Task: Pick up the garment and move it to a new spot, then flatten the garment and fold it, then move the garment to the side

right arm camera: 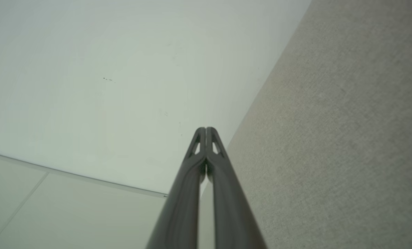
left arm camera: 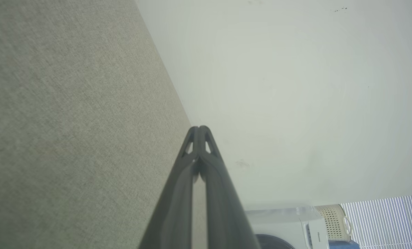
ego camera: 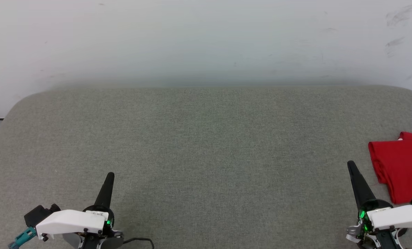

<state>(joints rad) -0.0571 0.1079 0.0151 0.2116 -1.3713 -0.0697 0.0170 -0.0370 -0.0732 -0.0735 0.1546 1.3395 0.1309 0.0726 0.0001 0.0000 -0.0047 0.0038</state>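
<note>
Writing: small brand mark on white appliance (left arm camera: 289, 224), L wrist view, reads "Hisense" (tiny, but legible). Pale woven basket (left arm camera: 333, 221) just beside it, window blinds (left arm camera: 382, 218) past that.

Shirt (ego camera: 401, 166): red, folded, flat on grey fabric counter (ego camera: 206, 155) at far R edge, partly cut off by frame; sliver of white at its top.

L gripper (ego camera: 109, 175): lower L, fingers pressed together, empty.

R gripper (ego camera: 350, 164): near shirt, not touching; fingers pressed together, empty.

Scuffed white wall (ego camera: 206, 41) behind counter.
</note>
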